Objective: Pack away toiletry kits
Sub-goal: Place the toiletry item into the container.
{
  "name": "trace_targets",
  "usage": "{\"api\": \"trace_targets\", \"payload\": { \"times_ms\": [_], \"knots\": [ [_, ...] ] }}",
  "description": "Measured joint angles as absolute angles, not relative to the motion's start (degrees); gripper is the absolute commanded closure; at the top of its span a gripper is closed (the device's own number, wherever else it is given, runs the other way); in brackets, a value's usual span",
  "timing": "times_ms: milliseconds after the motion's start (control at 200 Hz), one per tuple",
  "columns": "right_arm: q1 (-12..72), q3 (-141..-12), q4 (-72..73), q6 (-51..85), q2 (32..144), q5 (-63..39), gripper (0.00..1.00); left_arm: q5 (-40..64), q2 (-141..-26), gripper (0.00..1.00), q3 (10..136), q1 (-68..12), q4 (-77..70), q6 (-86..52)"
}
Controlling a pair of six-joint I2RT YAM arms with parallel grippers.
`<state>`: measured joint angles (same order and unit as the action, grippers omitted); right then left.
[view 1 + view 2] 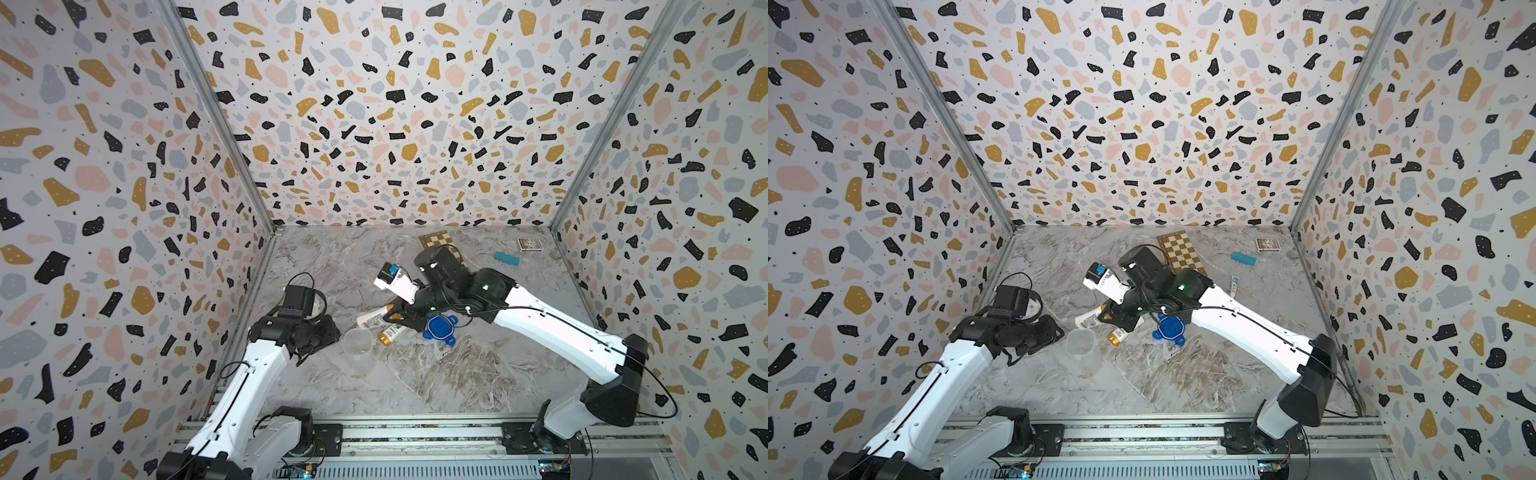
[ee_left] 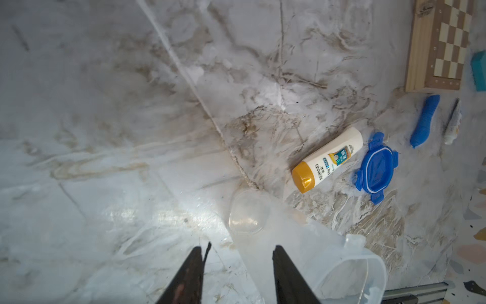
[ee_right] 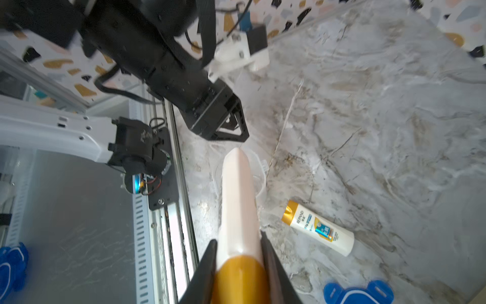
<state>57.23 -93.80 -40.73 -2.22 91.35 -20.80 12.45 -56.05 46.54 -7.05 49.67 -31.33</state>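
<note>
In both top views the right arm covers the slim blue stick [image 2: 424, 121]; only the left wrist view shows it, lying beside the tiny white tube [image 2: 453, 123] near the wooden chessboard [image 2: 436, 44]. The chessboard and the teal block [image 2: 478, 71] are cut off at that picture's edge. The clear plastic container [image 2: 302, 237] is blurred there, and its far rim runs out of the picture.

There are two white bottles with gold caps, one blue stick, one tube, one clear container, one blue snap lid [image 2: 376, 168], one teal block and one patterned card box [image 1: 530, 244].

The right claw [image 3: 238, 237] is clamped on one bottle [image 3: 238, 189] just above its gold cap, the bottle's far end pointing at the container. The other bottle [image 3: 318, 227] lies on the marble tabletop [image 2: 105, 131], between container and lid. The left claw [image 2: 242, 246] stands parted and grips nothing; one finger overlaps the container's wall, but whether it touches I cannot tell.
</note>
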Motion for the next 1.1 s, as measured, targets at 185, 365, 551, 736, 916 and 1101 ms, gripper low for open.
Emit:
{"api": "trace_targets", "payload": {
  "times_ms": [185,365,551,736,916,1101],
  "knots": [
    [59.2,-98.7,-45.5,-4.1,97.9,-17.2,0.89,11.5,-54.6,0.85,46.4,-6.5,50.5,-32.6],
    [60.0,-102.4,-48.4,-5.8,101.6,-15.5,0.88,13.4,-54.6,0.92,43.6,-6.6,49.5,-34.6],
    [60.6,-106.3,-51.1,-7.5,104.7,-15.2,0.88,15.7,-54.6,0.95,38.3,-8.1,47.4,-37.8],
    [61.4,-110.1,-53.5,-9.0,108.3,-14.3,0.88,17.3,-55.0,0.96,35.1,-12.7,43.4,-40.7],
    [63.0,-114.2,-56.4,-10.3,113.6,-11.6,0.86,18.0,-56.0,0.96,33.7,-13.9,40.2,-41.7],
    [63.8,-118.6,-58.6,-10.7,119.1,-10.3,0.54,17.9,-56.1,0.96,33.6,-13.9,37.4,-42.3]
  ]
}}
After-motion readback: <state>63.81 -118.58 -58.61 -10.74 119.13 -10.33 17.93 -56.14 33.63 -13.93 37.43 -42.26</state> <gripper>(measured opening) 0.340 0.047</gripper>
